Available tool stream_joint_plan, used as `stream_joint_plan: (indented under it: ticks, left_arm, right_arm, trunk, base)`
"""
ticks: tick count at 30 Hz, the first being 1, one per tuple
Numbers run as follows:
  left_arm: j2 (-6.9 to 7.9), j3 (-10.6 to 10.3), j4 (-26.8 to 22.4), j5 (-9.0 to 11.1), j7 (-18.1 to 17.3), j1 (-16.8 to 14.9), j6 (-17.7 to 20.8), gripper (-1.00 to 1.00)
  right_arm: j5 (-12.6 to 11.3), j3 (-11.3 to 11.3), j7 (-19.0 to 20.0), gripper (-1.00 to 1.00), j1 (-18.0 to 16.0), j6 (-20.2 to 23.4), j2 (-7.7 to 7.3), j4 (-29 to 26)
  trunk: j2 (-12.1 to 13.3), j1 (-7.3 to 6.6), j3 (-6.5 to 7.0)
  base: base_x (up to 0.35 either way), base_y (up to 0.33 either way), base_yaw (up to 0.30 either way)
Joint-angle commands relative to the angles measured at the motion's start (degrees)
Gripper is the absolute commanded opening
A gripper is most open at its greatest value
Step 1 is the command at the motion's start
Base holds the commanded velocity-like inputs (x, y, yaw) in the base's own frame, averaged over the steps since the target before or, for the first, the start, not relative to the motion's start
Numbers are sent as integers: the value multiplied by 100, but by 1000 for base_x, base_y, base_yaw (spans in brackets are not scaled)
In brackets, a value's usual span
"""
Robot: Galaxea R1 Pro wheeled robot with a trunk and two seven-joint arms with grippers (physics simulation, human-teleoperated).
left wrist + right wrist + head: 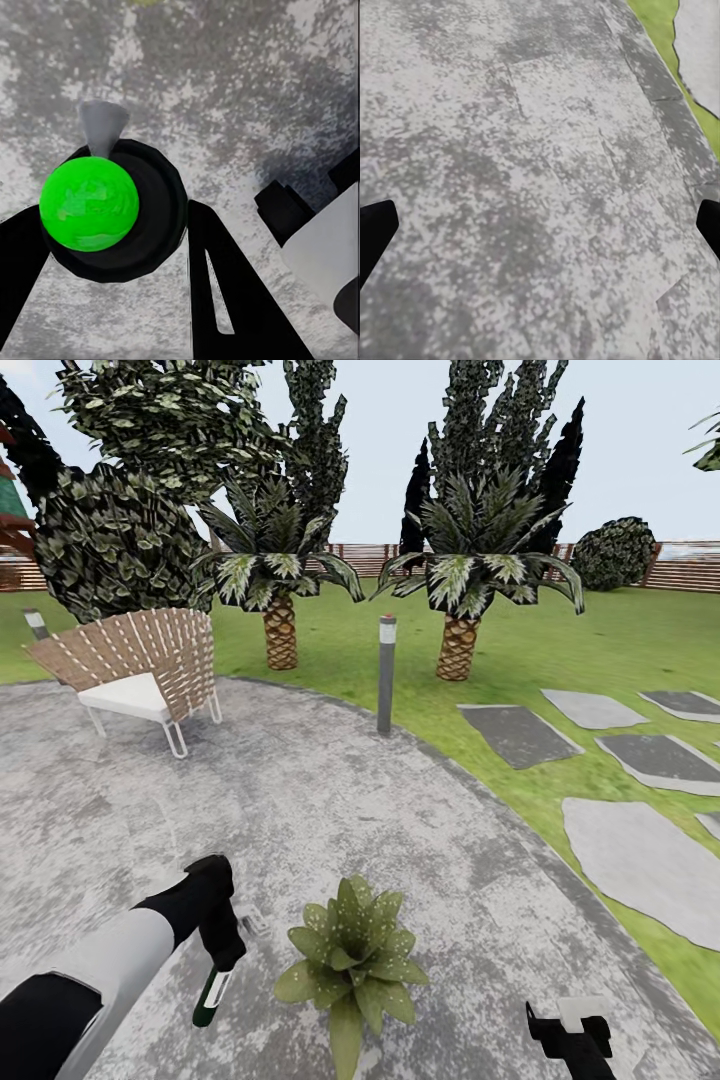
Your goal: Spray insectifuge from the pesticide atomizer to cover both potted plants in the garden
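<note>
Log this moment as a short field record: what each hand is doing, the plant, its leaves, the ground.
left hand: shut on the pesticide atomizer, beside the plant
pesticide atomizer: dark bottle, held tilted; green-topped in the left wrist view
right hand: open, holding nothing, over stone patio
potted plant: one in view, on the patio between the arms
insectifuge: whitish specks on its leaves
pot: hidden under the leaves

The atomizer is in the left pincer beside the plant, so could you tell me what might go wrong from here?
1. The atomizer hangs tilted in the left pincer, so spray may hit the patio, not the potted plant.
2. The plant's leaves lie near the pincer; a swing could knock the plant.
</note>
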Motion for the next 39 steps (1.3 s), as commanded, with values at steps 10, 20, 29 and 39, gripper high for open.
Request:
stream_joint_plan:
  ticks: [10,20,29,39]
  left_arm:
    - [51,37,-17,-30,127,367,24,-100]
    - [-2,59,-25,17,223,377,28,-100]
    - [30,85,-14,38,218,381,29,-100]
    - [500,1162,151,197,242,817,-786,-100]
  right_arm:
    - [56,-33,-19,100,-6,-26,2,8]
    - [57,-40,-21,100,-6,-27,-4,7]
    - [61,-34,-10,100,-6,-27,-38,9]
    - [69,-33,-10,100,-6,-21,-33,17]
  trunk:
    - [-2,-1,-5]
    - [-2,-1,-5]
    - [-2,-1,-5]
    - [-2,-1,-5]
  base:
    - [0,0,33]
    - [-89,-167,191]
    - [-10,-197,3]
    - [0,-3,0]
